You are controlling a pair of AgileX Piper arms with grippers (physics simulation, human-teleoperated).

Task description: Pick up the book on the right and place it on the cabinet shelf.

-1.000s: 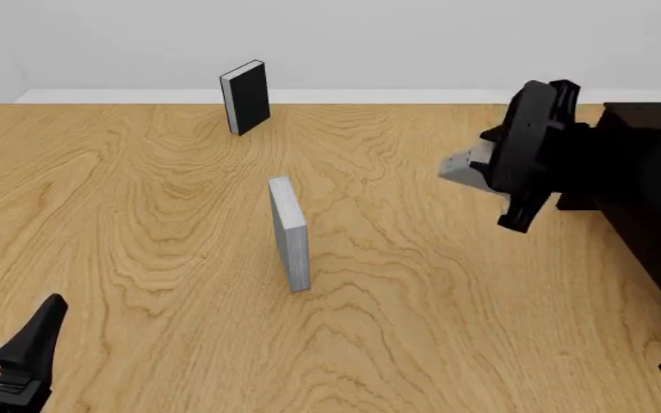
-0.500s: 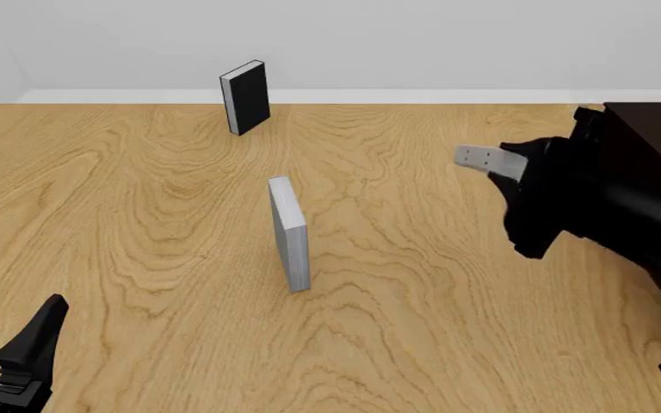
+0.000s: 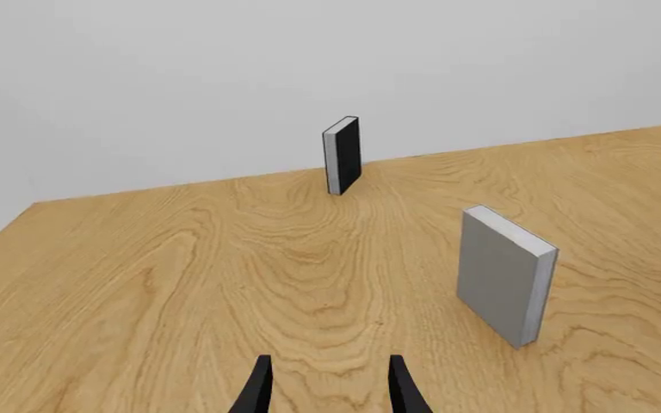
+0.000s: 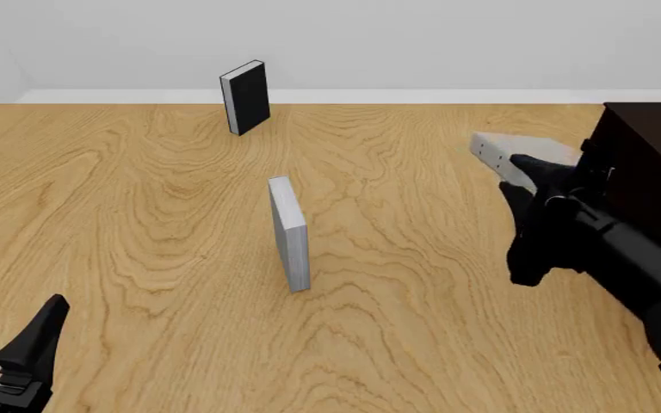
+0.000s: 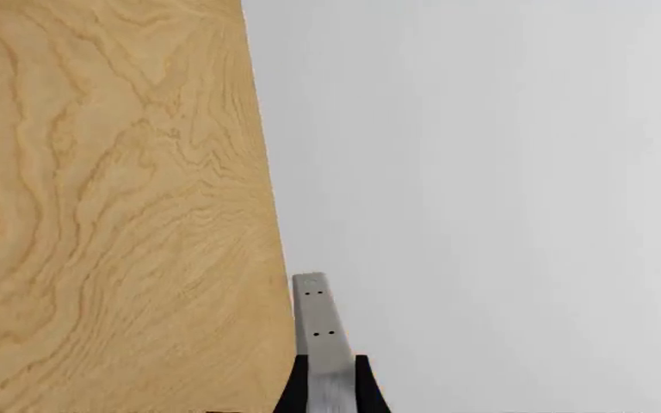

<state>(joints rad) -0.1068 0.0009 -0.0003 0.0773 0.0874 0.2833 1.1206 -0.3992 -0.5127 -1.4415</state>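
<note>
Your right gripper (image 4: 537, 172) clamping book (image 4: 503, 153) in air, near edge just beside cabinet (image 4: 652, 163). Left gripper (image 3: 328, 391) sitting released, near-left; wide table (image 4: 135, 215) around it.

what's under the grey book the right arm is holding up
Only bare wooden table: the book is lifted off it, gripped by the right end effector, beside the dark cabinet. The arm covers the book's near end, and the shelf recess isn't visible.

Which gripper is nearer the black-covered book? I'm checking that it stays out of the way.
The right. The right gripper, shut on the book, is raised beside the cabinet; the left gripper sits at the near left edge, farther from the black-covered book.
</note>
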